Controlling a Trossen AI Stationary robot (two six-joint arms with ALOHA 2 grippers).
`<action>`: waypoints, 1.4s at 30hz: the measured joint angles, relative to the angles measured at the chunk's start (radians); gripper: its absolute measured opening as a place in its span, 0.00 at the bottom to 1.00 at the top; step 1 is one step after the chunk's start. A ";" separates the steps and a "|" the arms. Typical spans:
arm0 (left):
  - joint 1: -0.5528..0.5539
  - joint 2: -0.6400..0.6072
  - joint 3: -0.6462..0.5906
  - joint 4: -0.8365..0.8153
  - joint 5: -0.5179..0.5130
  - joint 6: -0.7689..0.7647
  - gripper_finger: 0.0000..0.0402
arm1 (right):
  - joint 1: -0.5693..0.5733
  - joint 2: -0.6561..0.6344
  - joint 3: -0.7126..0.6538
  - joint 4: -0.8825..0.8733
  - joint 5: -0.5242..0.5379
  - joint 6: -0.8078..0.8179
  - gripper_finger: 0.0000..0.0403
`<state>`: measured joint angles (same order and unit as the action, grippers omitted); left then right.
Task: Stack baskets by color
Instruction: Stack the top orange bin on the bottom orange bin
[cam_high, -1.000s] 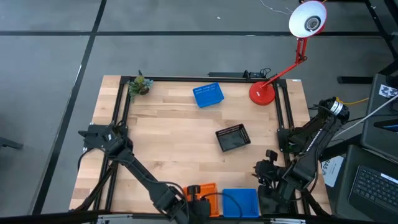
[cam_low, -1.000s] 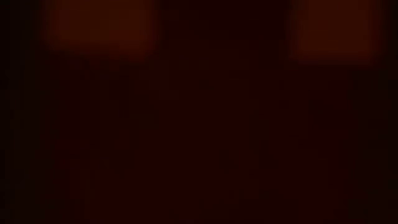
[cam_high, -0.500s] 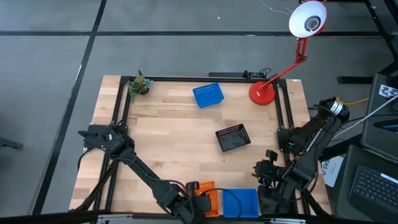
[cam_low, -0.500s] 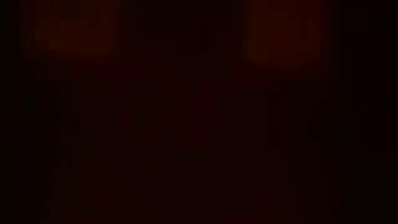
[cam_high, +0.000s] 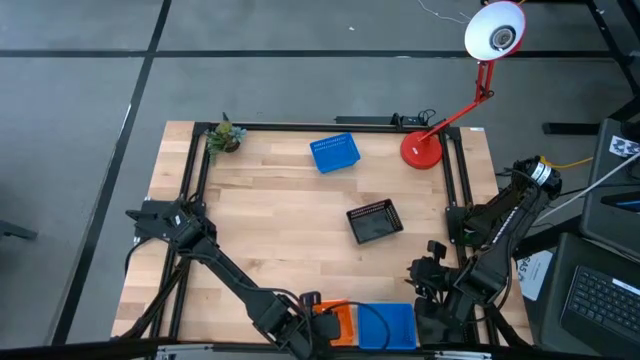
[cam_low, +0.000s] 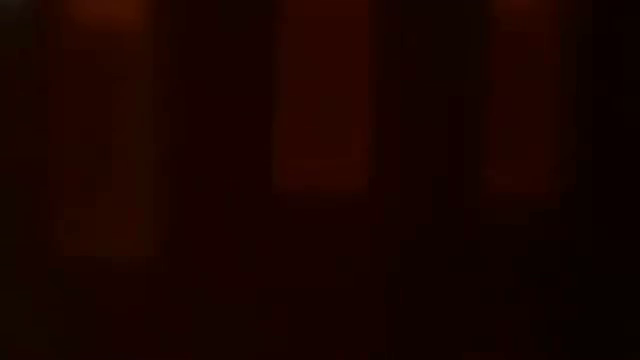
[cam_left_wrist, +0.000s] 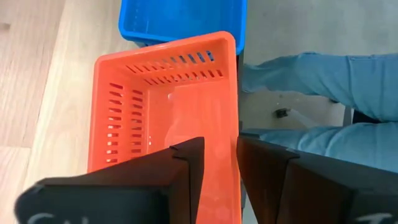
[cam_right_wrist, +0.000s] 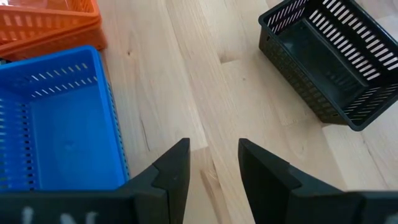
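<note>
left hand (cam_left_wrist: 219, 180) newly opened over orange basket (cam_left_wrist: 168, 118), blue basket (cam_left_wrist: 183, 18) beside

Two baskets (cam_high: 362, 325) side by side at table's (cam_high: 270, 230) near edge.

orange slatted plastic basket (cam_left_wrist: 168, 118) at left gripper's fingers | bright blue slatted plastic basket (cam_right_wrist: 53, 121) beside right gripper's fingers | black mesh plastic basket (cam_right_wrist: 333, 59) ahead of them | second blue basket (cam_high: 334, 153) far off | pale wood-grain tabletop (cam_high: 280, 215) | red-and-white desk lamp (cam_high: 470, 85)
</note>
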<state>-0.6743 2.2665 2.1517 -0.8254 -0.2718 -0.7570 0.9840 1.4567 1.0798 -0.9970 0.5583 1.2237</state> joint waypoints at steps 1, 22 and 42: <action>0.000 0.000 0.000 0.004 0.000 0.000 0.21 | 0.000 0.000 0.000 0.000 0.000 -0.001 0.33; 0.039 -0.010 0.000 0.178 0.363 0.061 0.21 | 0.000 0.000 0.000 0.000 -0.001 -0.002 0.33; 0.153 0.005 -0.072 0.260 0.792 0.133 0.19 | 0.000 0.000 -0.001 0.001 -0.010 -0.026 0.33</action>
<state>-0.5216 2.2711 2.0797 -0.5651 0.5204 -0.6240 0.9844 1.4567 1.0790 -0.9962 0.5484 1.1976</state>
